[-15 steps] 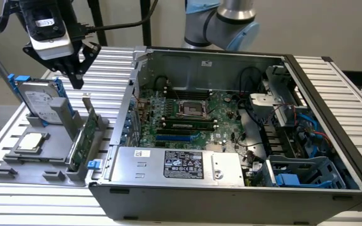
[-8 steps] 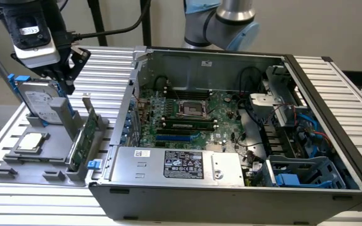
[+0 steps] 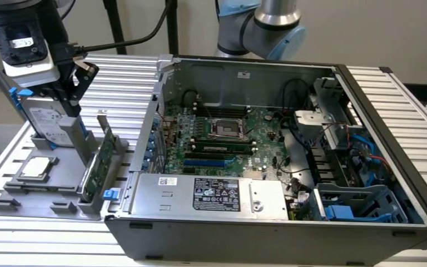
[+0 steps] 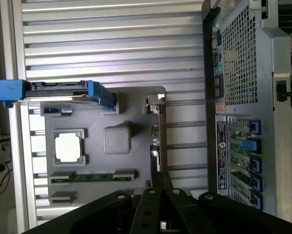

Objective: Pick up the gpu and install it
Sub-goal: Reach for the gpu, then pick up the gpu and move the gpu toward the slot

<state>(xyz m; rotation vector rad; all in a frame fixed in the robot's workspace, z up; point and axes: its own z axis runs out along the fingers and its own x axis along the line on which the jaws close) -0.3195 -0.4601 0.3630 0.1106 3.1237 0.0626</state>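
Hand (image 4: pixel 160 175) pinched shut, empty, hovering over the holder tray (image 3: pixel 28 197). Gpu (image 3: pixel 98 161) stands on edge along the tray's edge nearest the computer case (image 3: pixel 273 236). Likely light, stiff, fragile: grip bare top edge.

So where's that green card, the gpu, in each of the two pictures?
Exterior view: the gpu stands on edge in the grey holder, between the hard drive and the computer case.
Wrist view: the gpu is seen edge-on, a thin strip along the holder's side nearest the case.
Shared landmark: the square silver processor chip, lying in the same holder.
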